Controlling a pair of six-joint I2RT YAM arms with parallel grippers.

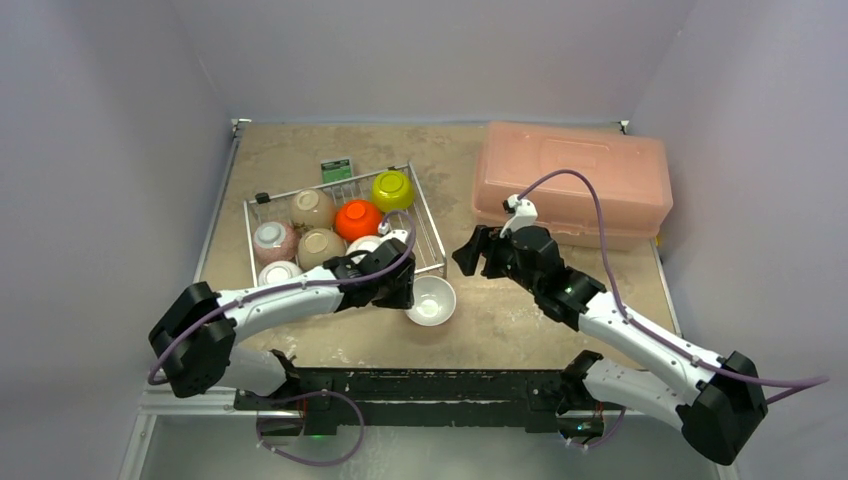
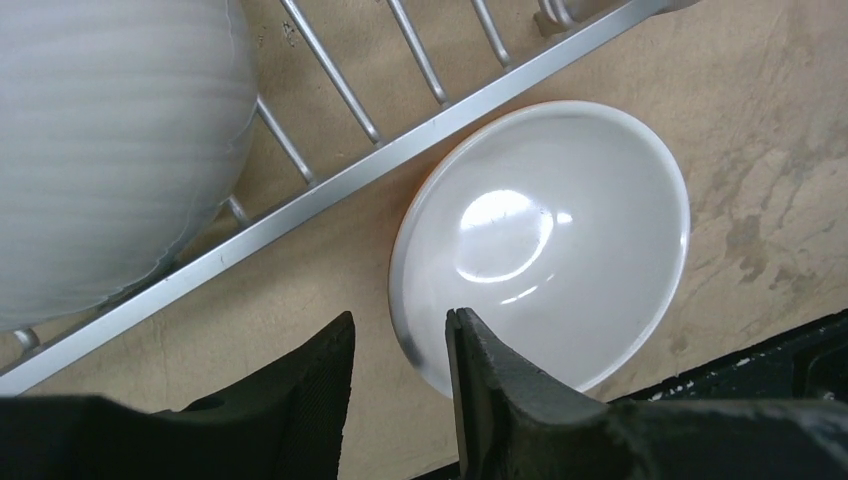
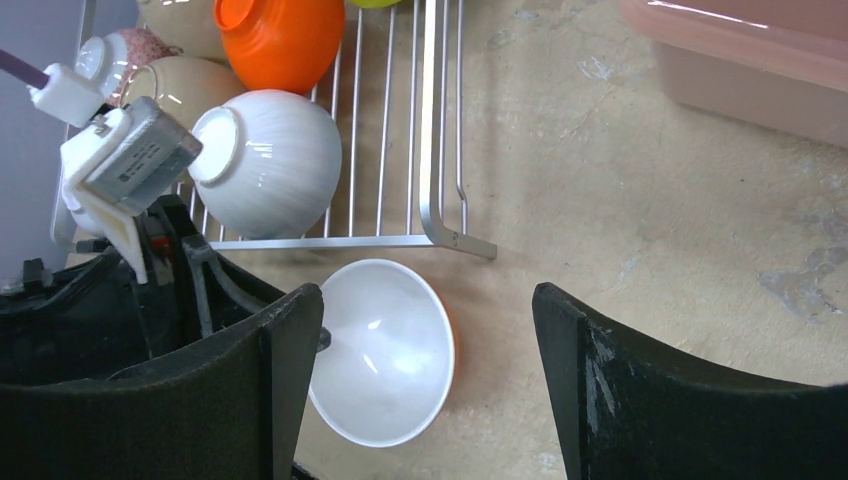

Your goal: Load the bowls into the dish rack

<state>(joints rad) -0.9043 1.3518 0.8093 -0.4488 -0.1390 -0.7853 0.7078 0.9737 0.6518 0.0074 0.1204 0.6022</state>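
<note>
An orange bowl with a white inside (image 1: 431, 300) (image 2: 545, 240) (image 3: 385, 350) sits upright on the table, just outside the dish rack's (image 1: 432, 236) (image 2: 400, 150) (image 3: 430, 150) near right corner. My left gripper (image 1: 405, 295) (image 2: 400, 320) straddles its left rim, one finger inside and one outside, with a gap still showing. My right gripper (image 1: 472, 252) (image 3: 428, 295) hangs open to the right of the bowl, holding nothing. Inside the rack lie several bowls upside down: lime-green (image 1: 392, 190), orange (image 1: 358, 219) (image 3: 280, 35), beige (image 1: 313, 208), and white ribbed (image 2: 110, 150) (image 3: 270, 160).
A pink translucent box (image 1: 570, 180) (image 3: 750, 60) stands at the back right. A small green item (image 1: 336, 169) sits behind the rack. The black base bar (image 1: 420, 385) runs along the near edge, close to the bowl.
</note>
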